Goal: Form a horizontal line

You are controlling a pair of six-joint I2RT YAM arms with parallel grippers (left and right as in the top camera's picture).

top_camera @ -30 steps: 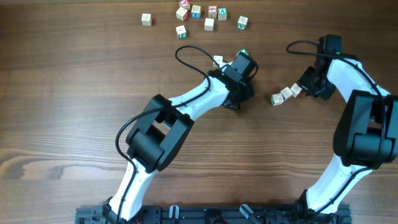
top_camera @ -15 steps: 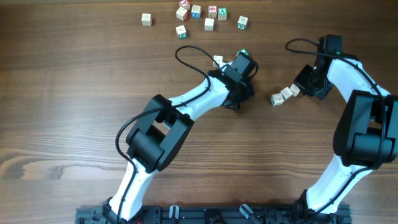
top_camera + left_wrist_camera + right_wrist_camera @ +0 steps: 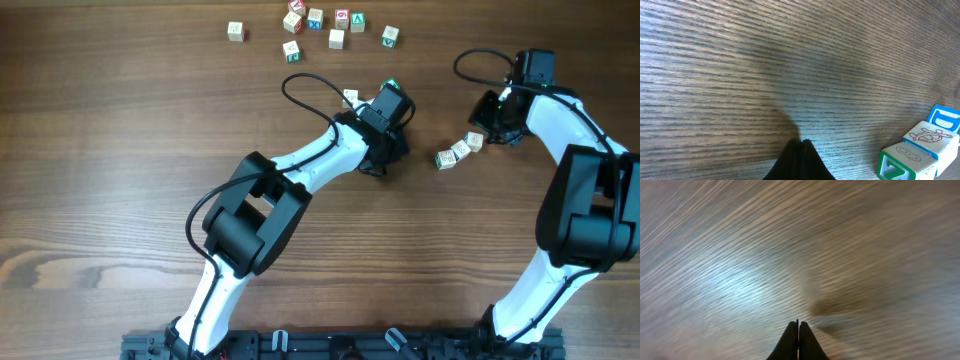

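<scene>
The left gripper (image 3: 801, 146) has its two black fingers pressed together into one point with nothing between them, the tip low over the bare wood grain of the table (image 3: 100, 150). The right gripper (image 3: 798, 326) is closed the same way and also empty, over wood that is blurred in its own wrist view. Between the two, nearer the right one, lies the horizontal line (image 3: 458, 150): three pale cubes touching side by side. In the overhead view the row runs aslant, its left end lower than its right. The right gripper sits just above and right of the row's upper end, and whether it touches that cube cannot be told. At the lower right edge of the left wrist view are three touching cubes (image 3: 927, 136), with green and blue marks on their sides. A few cubes lie just beside the left wrist, and scattered cubes (image 3: 336, 39) are grouped near the table's far edge. The left arm (image 3: 310, 165) reaches from the near edge up and right, sharply bent at the elbow. The right arm (image 3: 575, 130) rises along the right side and curls inward at the wrist.
</scene>
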